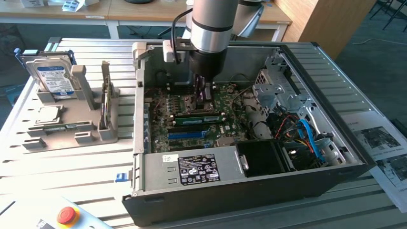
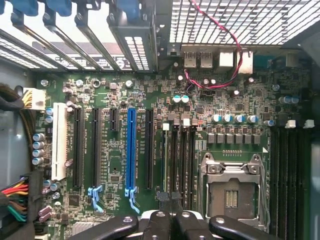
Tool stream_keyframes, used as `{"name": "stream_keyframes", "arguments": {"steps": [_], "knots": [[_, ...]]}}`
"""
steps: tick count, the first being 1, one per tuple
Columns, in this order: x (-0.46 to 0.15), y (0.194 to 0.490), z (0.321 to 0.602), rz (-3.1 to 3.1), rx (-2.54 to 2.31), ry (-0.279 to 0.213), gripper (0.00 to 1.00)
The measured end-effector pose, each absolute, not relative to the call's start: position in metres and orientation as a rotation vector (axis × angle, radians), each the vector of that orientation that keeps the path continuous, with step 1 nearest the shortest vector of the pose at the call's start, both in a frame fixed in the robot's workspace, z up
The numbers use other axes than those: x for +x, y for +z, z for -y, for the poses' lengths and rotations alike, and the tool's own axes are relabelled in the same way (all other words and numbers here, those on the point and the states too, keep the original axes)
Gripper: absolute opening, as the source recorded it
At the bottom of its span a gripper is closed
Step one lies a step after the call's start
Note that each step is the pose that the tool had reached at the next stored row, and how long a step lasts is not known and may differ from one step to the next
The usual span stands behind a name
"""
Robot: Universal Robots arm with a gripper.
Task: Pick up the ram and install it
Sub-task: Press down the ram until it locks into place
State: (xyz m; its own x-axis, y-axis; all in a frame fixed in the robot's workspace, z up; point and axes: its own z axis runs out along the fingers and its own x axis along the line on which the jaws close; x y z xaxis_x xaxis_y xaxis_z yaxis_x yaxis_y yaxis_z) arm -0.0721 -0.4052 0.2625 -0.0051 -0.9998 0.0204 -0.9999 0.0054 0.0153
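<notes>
My jaws (image 1: pixel 205 93) are clamped together deep inside the computer case (image 1: pixel 330 143), just over the motherboard (image 2: pixel 150 165) beside the empty processor socket (image 2: pixel 231 192). One ram stick (image 1: pixel 200 116) lies seated in its slot below me; another (image 1: pixel 105 95) stands in the grey holder (image 1: pixel 95 133) on the tabletop. If I press off-line, the slot clips or board could crack.
</notes>
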Motion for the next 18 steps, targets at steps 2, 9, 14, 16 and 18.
{"name": "stream_keyframes", "arguments": {"steps": [2, 9, 14, 16, 18], "knots": [[-0.072, 0.265, 0.405, 2.209, 2.198, 0.006, 0.1], [-0.072, 0.275, 0.405, 2.209, 2.198, 0.006, 0.1], [-0.072, 0.282, 0.405, 2.209, 2.198, 0.006, 0.1], [-0.072, 0.285, 0.405, 2.209, 2.198, 0.006, 0.1], [-0.072, 0.288, 0.405, 2.209, 2.198, 0.006, 0.1]]}}
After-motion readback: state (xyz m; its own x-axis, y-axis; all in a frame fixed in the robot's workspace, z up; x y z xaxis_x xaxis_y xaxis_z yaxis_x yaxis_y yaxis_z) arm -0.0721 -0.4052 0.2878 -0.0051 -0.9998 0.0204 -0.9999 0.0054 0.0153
